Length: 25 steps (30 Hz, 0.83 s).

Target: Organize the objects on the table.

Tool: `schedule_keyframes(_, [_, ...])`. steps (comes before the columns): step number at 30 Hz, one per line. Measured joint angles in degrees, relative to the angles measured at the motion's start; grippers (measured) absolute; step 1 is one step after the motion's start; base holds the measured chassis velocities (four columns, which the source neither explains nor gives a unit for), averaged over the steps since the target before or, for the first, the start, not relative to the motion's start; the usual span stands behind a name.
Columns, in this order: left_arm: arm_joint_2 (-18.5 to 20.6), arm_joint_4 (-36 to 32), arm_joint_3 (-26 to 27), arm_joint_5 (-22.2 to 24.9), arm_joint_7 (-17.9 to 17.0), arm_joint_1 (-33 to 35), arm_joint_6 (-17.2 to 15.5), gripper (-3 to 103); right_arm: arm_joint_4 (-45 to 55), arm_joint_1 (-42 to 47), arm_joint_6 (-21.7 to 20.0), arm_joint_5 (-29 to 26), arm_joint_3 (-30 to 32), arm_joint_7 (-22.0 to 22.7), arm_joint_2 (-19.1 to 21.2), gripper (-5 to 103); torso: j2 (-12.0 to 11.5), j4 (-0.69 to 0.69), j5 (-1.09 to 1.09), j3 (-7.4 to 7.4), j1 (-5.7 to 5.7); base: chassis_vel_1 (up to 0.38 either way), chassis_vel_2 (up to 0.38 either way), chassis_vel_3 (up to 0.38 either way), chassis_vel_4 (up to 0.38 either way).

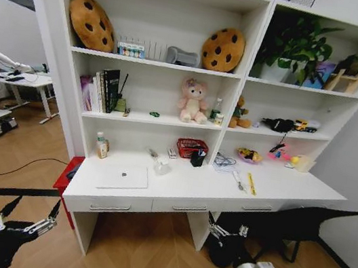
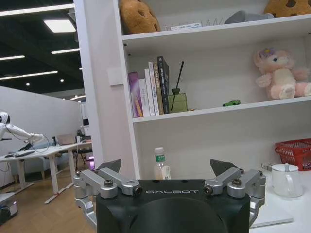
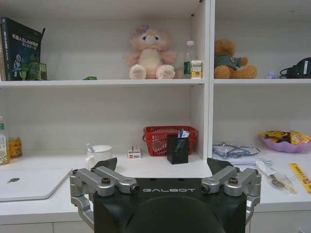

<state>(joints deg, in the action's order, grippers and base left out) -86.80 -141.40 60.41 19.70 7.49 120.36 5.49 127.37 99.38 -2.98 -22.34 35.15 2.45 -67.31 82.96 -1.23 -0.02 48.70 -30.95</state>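
From the head view, we are standing back from the long white table (image 1: 175, 195), which is filling the middle of the frame below its tall shelf unit (image 1: 163, 62). The silver laptop (image 1: 123, 177) is lying closed toward the left end of the desktop, with a small bottle (image 1: 101, 145) behind it, a red basket (image 1: 190, 147) and a black pen holder (image 1: 197, 158) near the centre, and a yellow ruler (image 1: 252, 183) toward the right. Our left gripper (image 1: 21, 224) is hanging at the lower left with its claw spread wide and empty; our right gripper (image 1: 227, 231) is hovering low at centre right, in front of the drawers, also empty. In the left wrist view, the left gripper's (image 2: 167, 170) fingers are standing wide apart at the bottom of the frame, with the bottle (image 2: 161, 165) between them farther off and a white cup (image 2: 285, 178) at the right edge. In the right wrist view, the right gripper (image 3: 163, 167) is likewise gaping wide at the bottom, the pen holder (image 3: 178, 148) and basket (image 3: 167, 139) sitting at mid-frame, the laptop (image 3: 31, 183) at the left edge. We are judging the laptop stiff, smooth and fairly heavy, best pinched at an overhanging edge; the pens and ruler look light and slippery, best taken across their width.
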Motion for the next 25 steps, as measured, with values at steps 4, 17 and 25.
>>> schedule_keyframes(4, [0.00,0.00,0.00,0.00,0.00,0.00,0.00,100,0.00,0.01,0.00,0.00,0.00,0.00,0.00,100,0.04,0.01,0.02,-0.02,0.05,0.000,0.000,0.000,0.000])
schedule_keyframes(17, [0.00,0.00,0.00,0.00,0.00,0.00,0.00,100,0.00,0.01,0.00,0.00,0.00,0.00,0.00,100,0.03,0.01,0.02,-0.01,0.05,0.000,0.000,0.000,0.000])
schedule_keyframes(25, [0.00,0.00,0.00,0.00,0.00,0.00,0.00,100,0.00,0.01,0.00,0.00,0.00,0.00,0.00,100,0.03,0.01,0.02,-0.02,0.04,0.000,0.000,0.000,0.000])
